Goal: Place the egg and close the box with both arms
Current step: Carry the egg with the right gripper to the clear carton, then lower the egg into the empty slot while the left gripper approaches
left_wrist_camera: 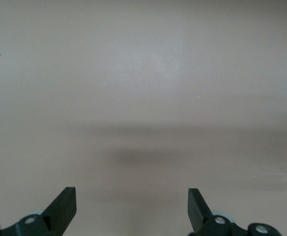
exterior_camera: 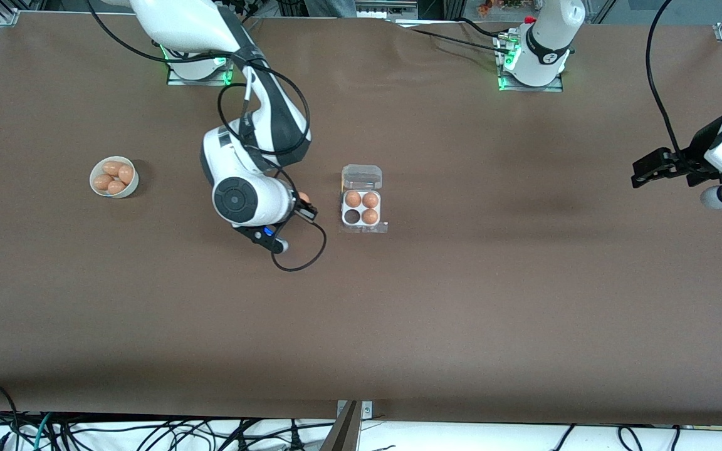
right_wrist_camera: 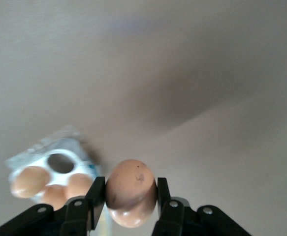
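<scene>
Right claw (right_wrist_camera: pixel 131 196) pinched the egg (right_wrist_camera: pixel 131 191) above the tabletop (exterior_camera: pixel 461 282) beside the open box (exterior_camera: pixel 362 210), seemingly three cells filled, left claw (left_wrist_camera: pixel 132 206) spread, waiting at its own end.

The right arm reached down from its base at about 10 o'clock on the table, wrist bent toward 3 o'clock. The right gripper (right_wrist_camera: pixel 131 194) hung above the tabletop, its fingers (right_wrist_camera: pixel 95 196) pressed against something on both sides. The left arm waited at the 3 o'clock edge, and the left gripper (left_wrist_camera: pixel 132 206) had its jaws spread wide above the table.
</scene>
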You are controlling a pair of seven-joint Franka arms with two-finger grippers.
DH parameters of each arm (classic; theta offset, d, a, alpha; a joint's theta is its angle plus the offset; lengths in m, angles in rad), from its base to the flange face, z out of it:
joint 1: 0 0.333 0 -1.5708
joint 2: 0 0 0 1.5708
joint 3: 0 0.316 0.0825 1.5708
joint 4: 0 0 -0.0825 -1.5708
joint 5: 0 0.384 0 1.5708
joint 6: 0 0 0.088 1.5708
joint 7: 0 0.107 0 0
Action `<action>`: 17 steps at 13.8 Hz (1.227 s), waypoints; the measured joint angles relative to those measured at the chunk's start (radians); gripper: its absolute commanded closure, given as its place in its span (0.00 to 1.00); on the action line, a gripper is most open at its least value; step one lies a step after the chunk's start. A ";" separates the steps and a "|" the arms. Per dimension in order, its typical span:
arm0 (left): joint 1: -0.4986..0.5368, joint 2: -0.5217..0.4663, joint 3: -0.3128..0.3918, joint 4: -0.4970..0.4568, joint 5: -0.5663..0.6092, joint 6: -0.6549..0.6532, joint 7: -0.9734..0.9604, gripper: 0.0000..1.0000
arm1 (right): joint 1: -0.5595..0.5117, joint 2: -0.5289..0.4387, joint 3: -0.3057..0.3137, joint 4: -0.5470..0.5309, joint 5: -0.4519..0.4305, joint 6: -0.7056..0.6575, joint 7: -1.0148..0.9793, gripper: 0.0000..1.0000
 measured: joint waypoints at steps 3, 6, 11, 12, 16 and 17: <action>-0.022 0.000 -0.002 0.000 -0.002 -0.025 0.000 0.01 | 0.024 0.029 0.000 0.015 0.073 0.069 0.014 0.61; -0.043 0.011 -0.003 -0.002 -0.125 -0.099 -0.002 0.20 | 0.046 0.043 0.000 0.015 0.133 0.122 0.017 0.61; -0.063 0.074 -0.004 -0.004 -0.242 -0.209 -0.037 0.50 | 0.066 0.074 0.002 0.016 0.169 0.188 0.018 0.61; -0.076 0.084 -0.004 -0.004 -0.245 -0.219 -0.057 0.58 | 0.072 0.084 0.008 0.016 0.171 0.207 0.023 0.61; -0.147 0.133 -0.005 -0.005 -0.246 -0.236 -0.119 0.86 | 0.082 0.111 0.035 0.016 0.171 0.278 0.041 0.61; -0.161 0.149 -0.006 -0.005 -0.246 -0.240 -0.124 0.90 | 0.082 0.116 0.039 0.016 0.171 0.286 0.042 0.61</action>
